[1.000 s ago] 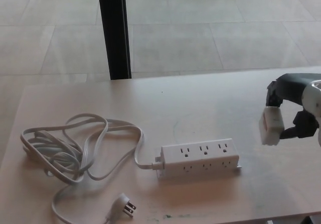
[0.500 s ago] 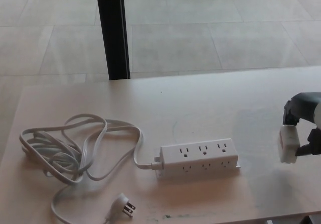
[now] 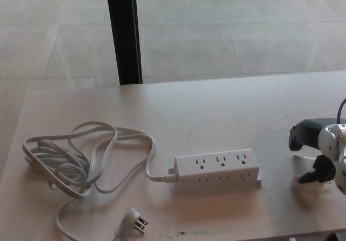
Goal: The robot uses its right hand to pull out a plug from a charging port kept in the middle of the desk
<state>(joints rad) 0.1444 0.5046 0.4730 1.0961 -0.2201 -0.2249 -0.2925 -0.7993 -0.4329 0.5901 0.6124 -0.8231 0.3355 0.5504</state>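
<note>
A white power strip lies in the middle of the pale desk, its sockets all bare. Its white cord is coiled in loops to the left and ends in a pronged plug near the front edge. My right hand is low over the desk at the right edge, well right of the strip. Its black fingers are apart and something white shows between them. The white plug block it held earlier is on the desk, partly hidden by the hand. My left hand does not show.
A black post stands behind the desk's far edge, with tiled floor beyond. The desk's front edge runs along the bottom of the picture.
The right hand has moved down to the desk. The white plug block it held is gone from its fingers and is on the desk. The strip and cord have not moved.
</note>
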